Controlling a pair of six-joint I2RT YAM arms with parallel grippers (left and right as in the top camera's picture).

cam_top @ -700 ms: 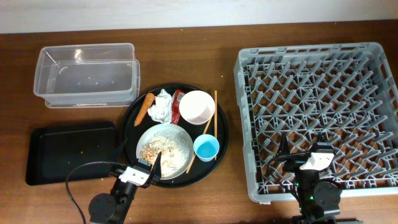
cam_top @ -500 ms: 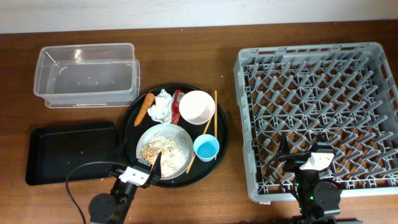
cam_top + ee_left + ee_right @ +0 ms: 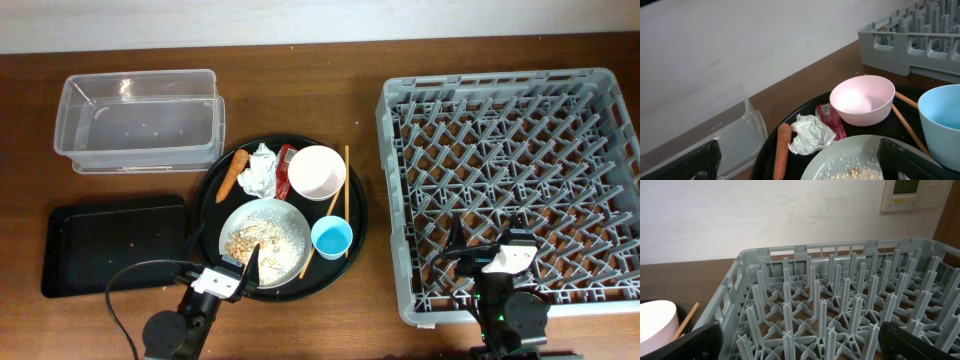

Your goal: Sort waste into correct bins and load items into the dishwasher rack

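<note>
While both arms sit low at the near edge of the table [image 3: 300, 95], the left gripper [image 3: 225, 266] hangs over the near rim of the large round black tray [image 3: 358, 215]. In the left wrist view its dark fingers [image 3: 685, 162] stand at the two bottom corners, spread wide, with nothing held between them. The right gripper [image 3: 492, 250] sits over the near edge of the dishwasher rack [image 3: 386, 150]. Its fingers [image 3: 685, 342] are likewise wide apart and hold nothing, with grey pegs ahead of them. All the task's items lie on the round tray:

- The pale shallow dish [image 3: 290, 225] is nearest the left gripper and holds beige food scraps [image 3: 245, 242].
- The light-blue cup [image 3: 331, 238] stands upright just right of the dish.
- The white bowl [image 3: 317, 172] stands upright behind the cup.
- The chopsticks [image 3: 346, 185] lie apart. One runs along the right of the bowl. The other is angled between the dish and the cup.
- The red wrapper [image 3: 284, 170] lies just left of the bowl, touching the crumpled napkin [image 3: 257, 170].
- The carrot piece [image 3: 232, 175] lies to the left of the napkin, near the tray's rim.

The clear tub [image 3: 140, 125] sits on the table at far left, its near right corner close to the round tray. The shallow black tray [image 3: 115, 245] lies in front of the tub, left of the round tray. The rack takes up the right side of the table, a small gap from the round tray.
</note>
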